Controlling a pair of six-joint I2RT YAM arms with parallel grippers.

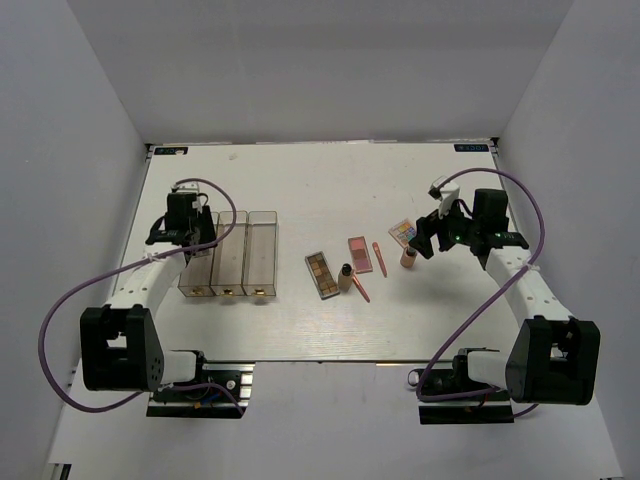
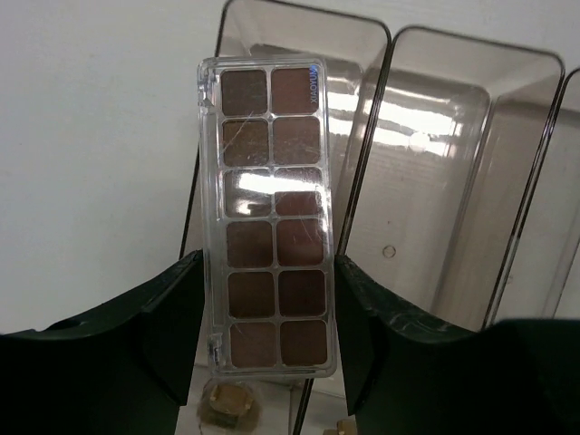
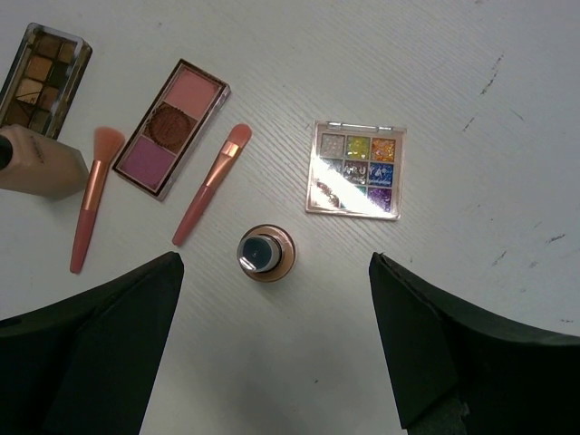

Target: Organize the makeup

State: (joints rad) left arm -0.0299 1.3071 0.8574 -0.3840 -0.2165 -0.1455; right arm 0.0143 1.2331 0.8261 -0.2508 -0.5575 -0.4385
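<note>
Left tool [image 2: 270, 308] clamps brown palette [image 2: 270, 181], hidden from overhead; right tool [image 3: 275, 272] gapes wide.

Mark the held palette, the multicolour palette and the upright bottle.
held palette [image 2: 272, 217], left wrist view, middle of its lid.
multicolour palette [image 3: 355, 169], right wrist view, its centre pan.
upright bottle [image 3: 265, 253], right wrist view, top of its cap.

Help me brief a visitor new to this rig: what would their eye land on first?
On the left, the left gripper clamps a long brown eyeshadow palette over the left end of the clear three-slot box. On the right, the right gripper hangs wide open above an upright tan bottle. A glittery multicolour palette, a pink palette and two coral brushes lie beside that bottle.
</note>
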